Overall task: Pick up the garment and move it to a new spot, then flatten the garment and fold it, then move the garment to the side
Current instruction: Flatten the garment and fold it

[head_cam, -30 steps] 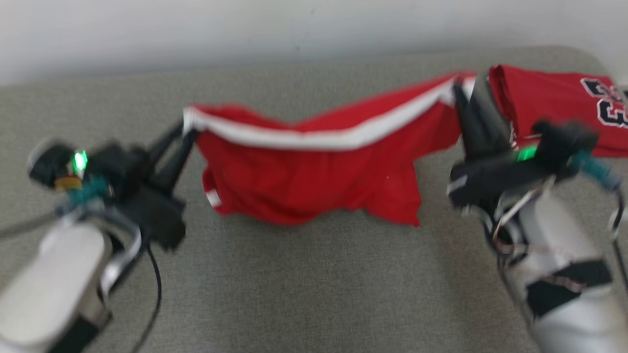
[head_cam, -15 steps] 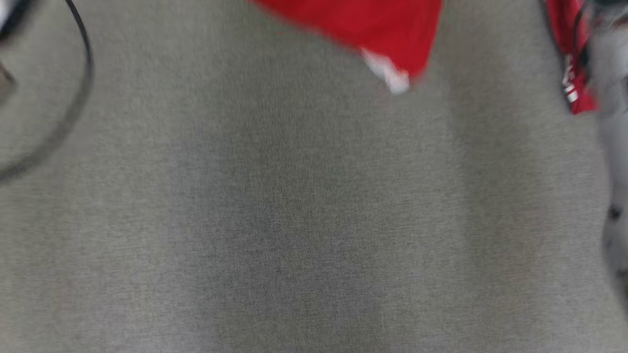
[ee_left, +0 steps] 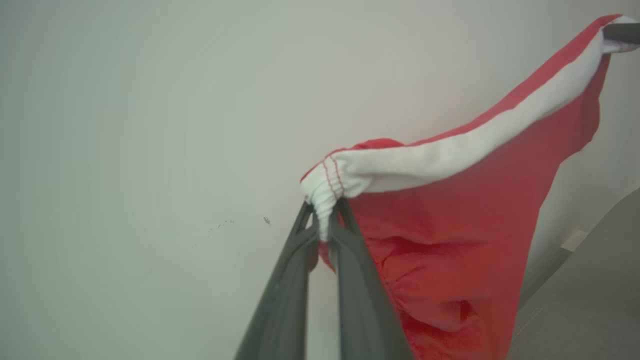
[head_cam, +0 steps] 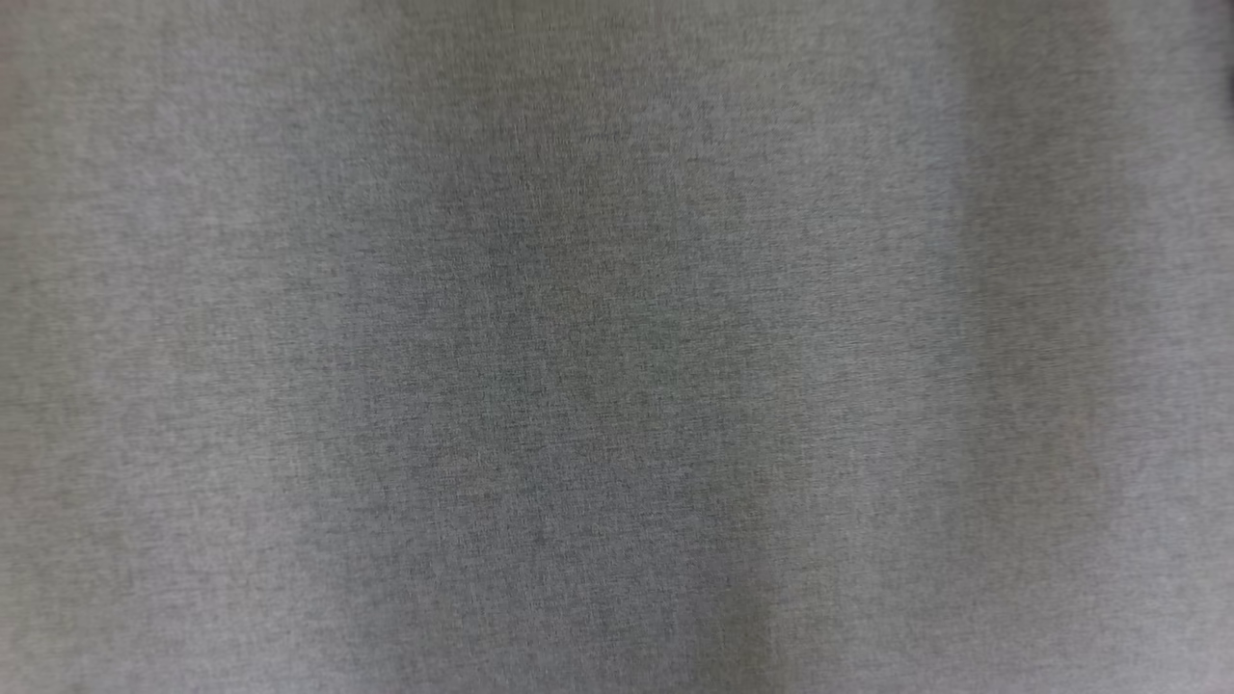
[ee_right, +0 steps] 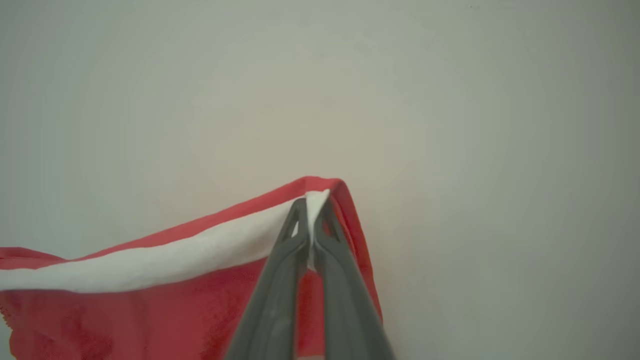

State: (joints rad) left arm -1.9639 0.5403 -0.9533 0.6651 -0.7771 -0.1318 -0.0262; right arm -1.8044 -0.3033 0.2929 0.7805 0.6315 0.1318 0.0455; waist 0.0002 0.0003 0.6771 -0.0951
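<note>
- The red garment point(ee_left: 450, 240) hangs in the air before a pale wall point(ee_left: 150, 125), stretched by its white waistband point(ee_left: 450, 155) between both grippers.
- The left gripper point(ee_left: 324, 212) pinches one waistband end; the right gripper point(ee_right: 312, 205) pinches the other.
- A grey fabric surface point(head_cam: 617, 347) shows blurred in the head view.

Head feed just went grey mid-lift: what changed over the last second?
The head view swung down onto the grey surface. Unchanged: the left gripper and right gripper still clamp the red garment by its white band, stretched between them.
</note>
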